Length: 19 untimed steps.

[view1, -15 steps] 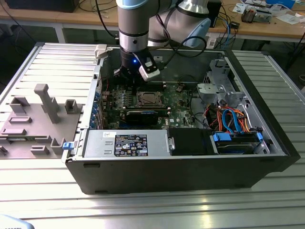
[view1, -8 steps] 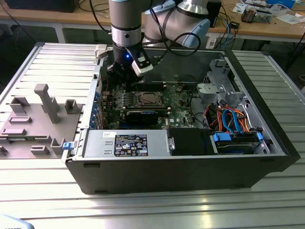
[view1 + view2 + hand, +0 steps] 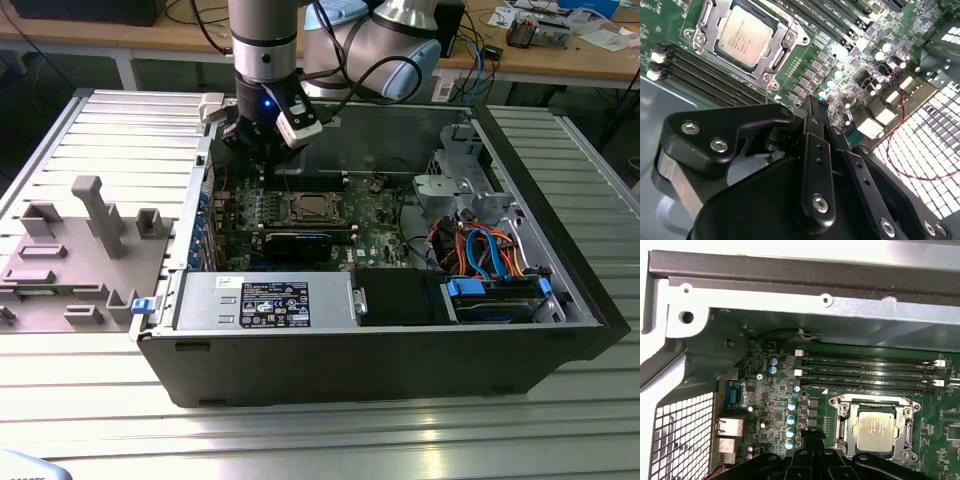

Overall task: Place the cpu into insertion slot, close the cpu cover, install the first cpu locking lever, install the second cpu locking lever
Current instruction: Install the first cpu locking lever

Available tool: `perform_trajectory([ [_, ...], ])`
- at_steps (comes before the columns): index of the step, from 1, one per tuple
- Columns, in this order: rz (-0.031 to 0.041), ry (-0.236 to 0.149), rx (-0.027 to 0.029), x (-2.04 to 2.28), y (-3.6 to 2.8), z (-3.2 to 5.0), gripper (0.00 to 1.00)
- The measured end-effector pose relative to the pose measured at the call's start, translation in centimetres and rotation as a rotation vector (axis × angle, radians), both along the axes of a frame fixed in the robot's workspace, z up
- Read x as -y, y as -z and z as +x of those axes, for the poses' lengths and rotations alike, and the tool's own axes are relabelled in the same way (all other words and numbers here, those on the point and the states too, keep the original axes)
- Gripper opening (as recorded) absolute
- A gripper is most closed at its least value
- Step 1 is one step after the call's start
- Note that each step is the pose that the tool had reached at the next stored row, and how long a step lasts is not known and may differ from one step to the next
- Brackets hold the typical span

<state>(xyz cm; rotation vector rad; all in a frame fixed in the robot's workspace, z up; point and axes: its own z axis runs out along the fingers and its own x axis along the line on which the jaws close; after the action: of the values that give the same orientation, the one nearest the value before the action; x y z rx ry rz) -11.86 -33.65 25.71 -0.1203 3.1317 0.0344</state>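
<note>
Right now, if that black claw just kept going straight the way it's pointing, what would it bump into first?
Probably the green motherboard, at the small components beside the cpu, not the chip itself. The gripper points down at that area; depth is hard to judge.

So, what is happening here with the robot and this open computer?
A robot arm is working inside an open computer case, above the green motherboard. The cpu already sits in the insertion slot, and the cpu cover lies closed around it in both wrist views. The gripper holds nothing; its fingers are shut and it hangs beside the socket, toward the exterior view's left.
</note>
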Motion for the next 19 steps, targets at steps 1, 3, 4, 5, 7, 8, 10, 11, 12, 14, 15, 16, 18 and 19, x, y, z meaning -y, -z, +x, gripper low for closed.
perform_trajectory([
  [1, -0.0001, 0.0, 0.0, 0.0, 0.0, 0.0, 0.11],
  [3, -0.0004, 0.0, -0.0001, 0.0, -0.01, 0.0, 0.11],
  [4, -0.0005, 0.0, -0.0002, 0.0, -0.01, 0.0, 0.11],
  [5, -0.0005, 0.0, -0.0002, 0.0, -0.01, -0.01, 0.11],
  [7, -0.0008, 0.0, -0.0002, 0.0, -0.02, 0.0, 0.11],
  [8, -0.0009, 0.0, -0.0002, 0.0, -0.02, 0.0, 0.11],
  [10, -0.0007, 0.0, -0.0001, -0.13, -0.01, -0.01, 0.11],
  [11, -0.0007, 0.0, -0.0001, -0.25, -0.01, 0.0, 0.11],
  [12, -0.0008, 0.0, -0.0002, -0.42, -0.02, 0.0, 0.11],
  [14, -0.0008, 0.0, -0.0002, -0.78, -0.01, -0.01, 0.11],
  [15, -0.0007, 0.0, -0.0001, -0.92, -0.01, 0.0, 0.11],
  [16, -0.0007, 0.0, -0.0001, -1.03, -0.01, 0.0, 0.11],
  [18, -0.0007, 0.0, -0.0002, -1.25, -0.01, 0.0, 0.11],
  [19, -0.0008, 0.0, -0.0002, -1.34, 0.0, 0.01, 0.11],
])
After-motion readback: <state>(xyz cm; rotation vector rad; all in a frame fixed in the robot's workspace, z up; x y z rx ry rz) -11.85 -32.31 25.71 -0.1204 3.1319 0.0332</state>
